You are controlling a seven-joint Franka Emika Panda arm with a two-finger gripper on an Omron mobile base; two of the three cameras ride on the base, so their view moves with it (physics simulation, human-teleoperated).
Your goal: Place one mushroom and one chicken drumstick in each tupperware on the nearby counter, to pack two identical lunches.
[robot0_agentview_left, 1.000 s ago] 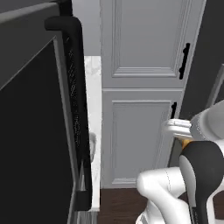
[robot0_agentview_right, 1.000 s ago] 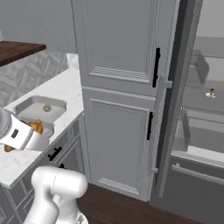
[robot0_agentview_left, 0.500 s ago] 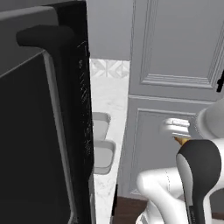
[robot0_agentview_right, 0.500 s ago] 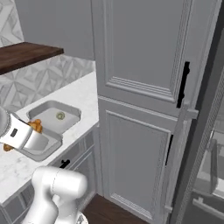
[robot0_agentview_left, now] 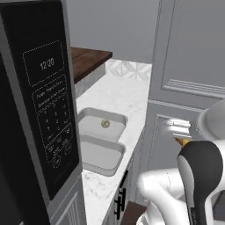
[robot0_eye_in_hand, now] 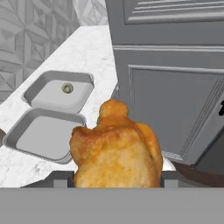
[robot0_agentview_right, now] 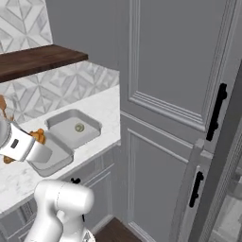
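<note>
Kitchen: microwave (robot0_agentview_left: 39, 123), stone counter (robot0_agentview_left: 118, 94), cabinets (robot0_agentview_right: 165, 118).

Golden-brown chicken drumstick (robot0_eye_in_hand: 116, 148). Two matching grey tupperware trays (robot0_agentview_left: 99, 154) on a white, faintly speckled counter (robot0_agentview_left: 112, 94). Behind the counter, pale diamond-patterned tiles (robot0_agentview_right: 52, 90); above it, a dark brown wooden shelf (robot0_agentview_right: 35, 59). Beside it, grey cabinet doors (robot0_agentview_right: 170, 71) with black handles (robot0_agentview_right: 215, 112).

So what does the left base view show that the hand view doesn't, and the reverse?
Left base view alone: a dark microwave with a keypad reading 12:20, and a brown wooden shelf. Hand view alone: the chicken drumstick up close, between the gripper fingers. Both: two grey tupperware side by side on the white counter, the farther holding a small round mushroom, the nearer empty, plus grey cabinet doors.
</note>
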